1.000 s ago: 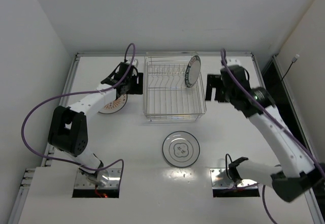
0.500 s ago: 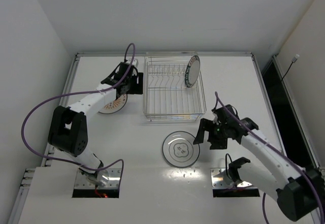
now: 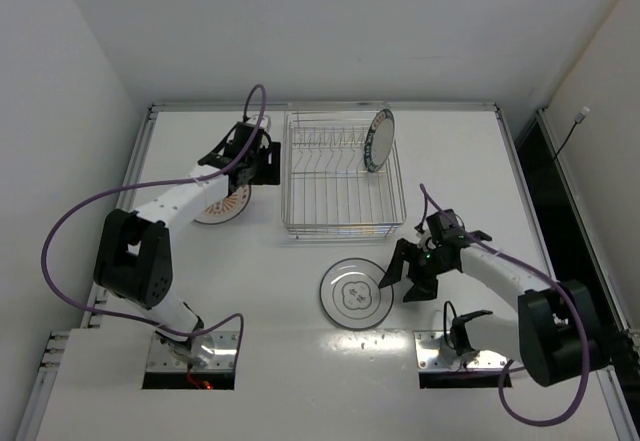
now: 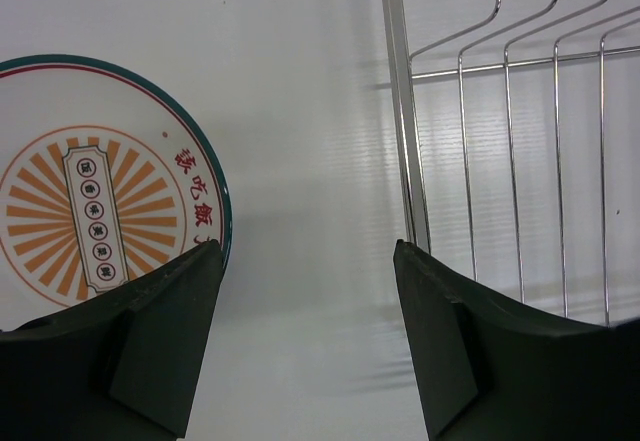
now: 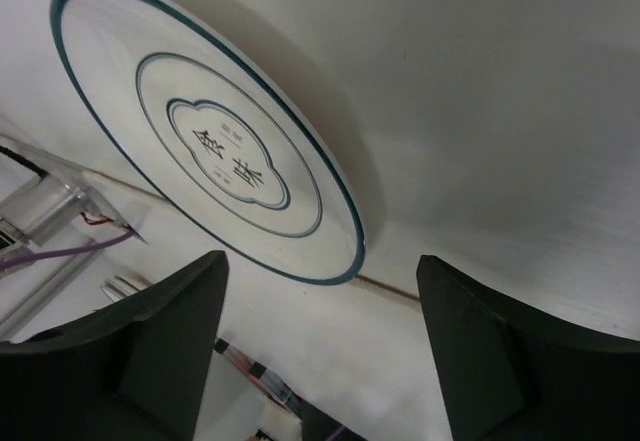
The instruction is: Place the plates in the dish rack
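Observation:
The dish rack (image 3: pixel 343 176), a silver wire basket, stands at the back middle of the table. A teal-rimmed plate (image 3: pixel 379 140) stands upright at its right end. A plate with a thin dark rim and a flower outline (image 3: pixel 356 293) lies flat in front of the rack. My right gripper (image 3: pixel 405 279) is open and empty at that plate's right edge; in the right wrist view the plate (image 5: pixel 210 151) lies just beyond the gripper (image 5: pixel 320 261). An orange-patterned plate (image 3: pixel 222 204) lies flat left of the rack. My left gripper (image 4: pixel 310 251) hangs open between this plate (image 4: pixel 90 201) and the rack's wires (image 4: pixel 405 141).
Both arm bases (image 3: pixel 190 356) (image 3: pixel 465 351) are bolted at the near table edge, with purple cables (image 3: pixel 70 231) looping off them. White walls close in the back and left. A dark gap (image 3: pixel 560 211) runs along the table's right side.
My right arm has swung from beside the rack's right side down and forward to the flat plate's right edge. The left arm and all the plates have stayed put.

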Robot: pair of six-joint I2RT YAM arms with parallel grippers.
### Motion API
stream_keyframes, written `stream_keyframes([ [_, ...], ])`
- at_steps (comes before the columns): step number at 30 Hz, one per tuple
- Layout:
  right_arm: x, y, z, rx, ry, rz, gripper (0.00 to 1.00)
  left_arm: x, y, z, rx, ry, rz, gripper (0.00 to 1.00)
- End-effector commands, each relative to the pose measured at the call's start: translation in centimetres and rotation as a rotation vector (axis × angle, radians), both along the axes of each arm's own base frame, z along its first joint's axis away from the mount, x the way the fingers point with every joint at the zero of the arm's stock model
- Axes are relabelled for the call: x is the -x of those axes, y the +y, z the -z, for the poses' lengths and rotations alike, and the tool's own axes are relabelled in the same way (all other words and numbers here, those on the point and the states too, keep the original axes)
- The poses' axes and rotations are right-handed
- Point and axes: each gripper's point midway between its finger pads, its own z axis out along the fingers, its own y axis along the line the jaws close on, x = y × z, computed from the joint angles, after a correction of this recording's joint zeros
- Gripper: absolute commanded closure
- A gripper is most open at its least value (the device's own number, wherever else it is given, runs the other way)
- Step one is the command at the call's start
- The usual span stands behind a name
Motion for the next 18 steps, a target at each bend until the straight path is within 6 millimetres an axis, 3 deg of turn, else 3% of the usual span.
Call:
stream_keyframes([
  [1, -1.6, 0.6, 0.0, -0.056, -0.062, -0.01, 0.29, -0.3, 0.3, -2.8, 0.01, -0.081, -0.013, 0.33],
  [12, -2.5, 1.6, 1.3, -0.011, -0.014, 0.014, 0.4, -0.1, 0.9, -3.7, -0.007, -0.107, -0.028, 0.32],
  [18, -2.6, 2.2, 1.9, 0.005, 0.014, -0.006, 0.62, -0.1, 0.9, -3.7, -0.007, -0.107, -0.028, 0.32],
])
